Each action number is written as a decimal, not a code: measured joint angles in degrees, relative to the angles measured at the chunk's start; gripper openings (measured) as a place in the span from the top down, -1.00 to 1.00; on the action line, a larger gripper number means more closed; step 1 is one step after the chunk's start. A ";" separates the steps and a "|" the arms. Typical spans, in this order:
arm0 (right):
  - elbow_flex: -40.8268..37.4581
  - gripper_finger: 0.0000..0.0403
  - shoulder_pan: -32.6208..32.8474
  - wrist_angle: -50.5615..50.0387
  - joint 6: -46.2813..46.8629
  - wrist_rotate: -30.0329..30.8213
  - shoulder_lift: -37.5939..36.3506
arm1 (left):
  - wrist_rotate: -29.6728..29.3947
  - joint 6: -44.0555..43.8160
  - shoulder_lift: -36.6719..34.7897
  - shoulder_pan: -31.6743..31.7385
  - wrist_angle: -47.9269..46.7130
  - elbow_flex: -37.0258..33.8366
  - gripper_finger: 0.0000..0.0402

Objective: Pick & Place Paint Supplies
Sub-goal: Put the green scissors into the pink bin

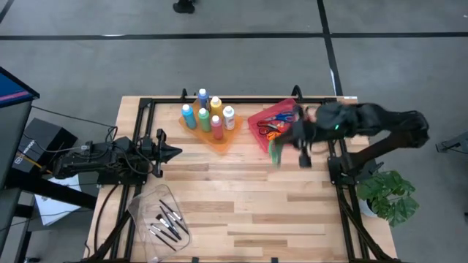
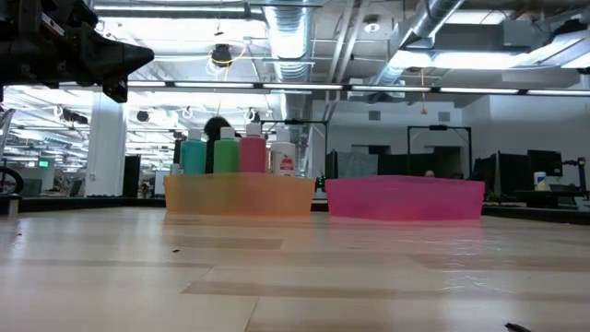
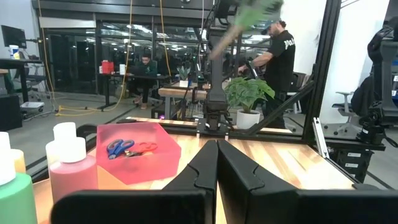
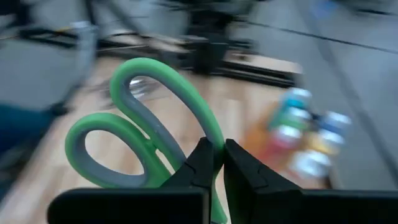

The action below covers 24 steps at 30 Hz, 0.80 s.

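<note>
My right gripper (image 1: 287, 143) is over the near edge of the pink tray (image 1: 257, 117), shut on green-handled scissors (image 4: 143, 127), which also show as a blurred green shape high in the left wrist view (image 3: 255, 11). Red and blue scissors (image 1: 272, 128) lie in the pink tray. Several paint bottles (image 1: 207, 115) stand upright in the orange tray (image 1: 219, 142). Thin dark brushes (image 1: 168, 223) lie in the clear tray (image 1: 150, 201). My left gripper (image 1: 174, 152) waits shut at the table's left, touching nothing. My right gripper pinches the green scissors between its two fingers (image 4: 202, 165), just behind the two handle loops where the handles meet (image 4: 214, 146). The loops stick out past the fingertips. The blades show blurred below the handles in the left wrist view. The scissors are lifted clear of table and tray.
The orange tray and the pink tray (image 2: 406, 198) stand side by side near the far edge. The clear tray sits at the near left. A potted plant (image 1: 391, 193) stands off the table's right side. Bare wood lies in the middle (image 1: 248, 197). People show in the room beyond.
</note>
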 joint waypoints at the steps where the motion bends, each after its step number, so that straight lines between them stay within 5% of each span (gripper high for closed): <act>1: 0.00 0.95 -1.22 -0.42 0.23 1.66 -0.99 | 0.00 0.00 0.00 0.00 0.00 -0.01 1.00; 8: 0.04 0.95 -12.96 -7.52 4.49 18.29 -1.97 | 0.00 0.00 0.00 0.00 0.00 0.00 1.00; 14: 0.02 0.95 -25.08 -13.15 3.38 17.61 5.19 | 0.00 0.01 0.00 -0.01 -0.02 0.00 1.00; 24: 0.02 0.95 -39.04 -13.39 -2.03 3.82 22.74 | 0.00 0.01 0.00 -0.01 0.00 0.00 1.00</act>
